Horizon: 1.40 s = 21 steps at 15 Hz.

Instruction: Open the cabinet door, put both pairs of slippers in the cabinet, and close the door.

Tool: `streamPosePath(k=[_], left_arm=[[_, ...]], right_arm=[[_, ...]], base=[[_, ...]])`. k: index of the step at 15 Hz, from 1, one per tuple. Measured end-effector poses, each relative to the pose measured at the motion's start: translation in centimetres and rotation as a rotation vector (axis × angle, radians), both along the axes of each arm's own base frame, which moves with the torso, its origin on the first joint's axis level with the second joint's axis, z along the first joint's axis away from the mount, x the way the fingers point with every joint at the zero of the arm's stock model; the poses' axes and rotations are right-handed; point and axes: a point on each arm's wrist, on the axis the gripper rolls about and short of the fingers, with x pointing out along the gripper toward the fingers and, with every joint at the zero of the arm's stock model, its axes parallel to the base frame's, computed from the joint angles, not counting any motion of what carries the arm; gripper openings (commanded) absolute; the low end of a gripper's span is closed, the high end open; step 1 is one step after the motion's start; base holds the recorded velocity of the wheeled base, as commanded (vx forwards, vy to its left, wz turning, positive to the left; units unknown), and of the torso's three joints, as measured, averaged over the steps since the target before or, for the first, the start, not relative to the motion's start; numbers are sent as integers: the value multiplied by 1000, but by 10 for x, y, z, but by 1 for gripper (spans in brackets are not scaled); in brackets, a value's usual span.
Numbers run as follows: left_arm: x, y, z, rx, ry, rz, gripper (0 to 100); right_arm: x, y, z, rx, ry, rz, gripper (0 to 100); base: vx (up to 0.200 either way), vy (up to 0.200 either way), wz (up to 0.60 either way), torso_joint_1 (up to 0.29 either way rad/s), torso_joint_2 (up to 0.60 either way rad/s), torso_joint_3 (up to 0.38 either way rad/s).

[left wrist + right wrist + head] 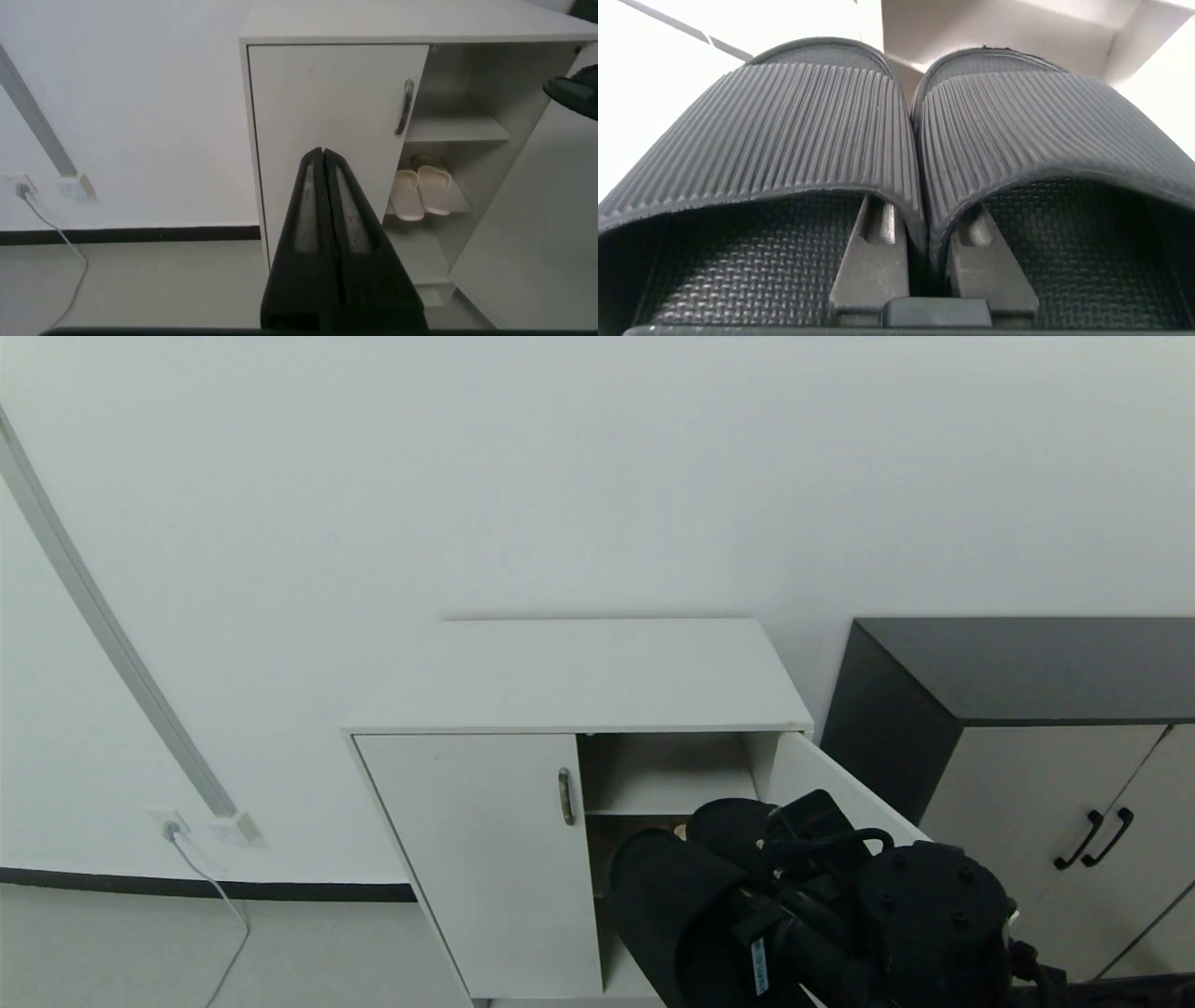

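Note:
The white cabinet (569,677) stands against the wall, its left door (476,859) closed and its right door (840,784) swung open. A pale pair of slippers (428,191) lies on a shelf inside the open half. My right gripper (920,233) is shut on the black pair of slippers (906,140), its fingers (868,266) clamping the two inner sides together. In the head view the black slippers (672,896) hang just in front of the open compartment, at the lower shelves. My left gripper (323,163) is shut and empty, held in front of the closed left door (327,103).
A dark-topped cabinet (1027,663) with black handles (1097,835) stands to the right, close to the open door. On the wall to the left are a socket with a cable (173,826) and a slanted conduit (112,635). Bare floor lies left of the cabinet.

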Motion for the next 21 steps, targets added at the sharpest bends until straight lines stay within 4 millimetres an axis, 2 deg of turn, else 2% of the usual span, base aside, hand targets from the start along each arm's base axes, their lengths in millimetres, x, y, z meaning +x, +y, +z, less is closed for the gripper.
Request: streamPosePath(k=[11, 21], left_arm=[[0, 0, 0, 0, 0, 0, 0], [0, 0, 0, 0, 0, 0, 0]], right_arm=[[0, 0, -3, -7, 2, -3, 0], [0, 0, -4, -7, 3, -3, 0]], base=[[0, 0, 0, -209, 534, 315], [0, 0, 0, -141, 476, 328]])
